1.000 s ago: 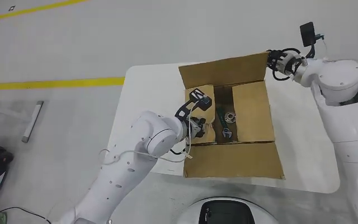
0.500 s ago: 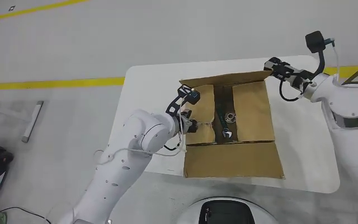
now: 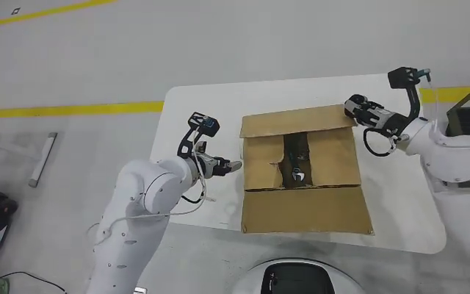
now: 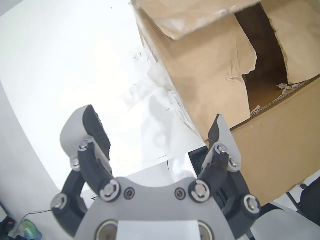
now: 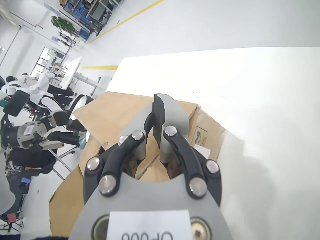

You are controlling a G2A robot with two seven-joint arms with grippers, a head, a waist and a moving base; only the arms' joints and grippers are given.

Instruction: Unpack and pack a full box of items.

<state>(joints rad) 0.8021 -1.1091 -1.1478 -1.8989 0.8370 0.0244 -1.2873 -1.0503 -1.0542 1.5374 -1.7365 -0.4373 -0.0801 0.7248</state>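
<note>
When closing the box point(image 3: 253, 184), take bearings from the left gripper point(image 4: 153, 118).
Read its fingers point(image 4: 96, 123) as spread wide with nothing between them. Find the box's side wall directly ahead of the fingertips, just beside them, without confirmed contact. Beyond that wall, note the side flaps point(image 3: 334, 156) and the far flap point(image 3: 294, 121) folded inward, leaving a narrow gap point(image 3: 297, 156) over a metal tool point(image 3: 296, 175). Toward the robot from the claw, locate the near flap point(image 3: 305, 209), lying outward, with its hinge line running straight away from the claw across the box. Treat it as the likely next fold and judge the left gripper nearer. Farthest out, find the right gripper point(image 3: 352, 107) at the opposite far corner, above the far flap, fingers pressed together on nothing visible.
</note>
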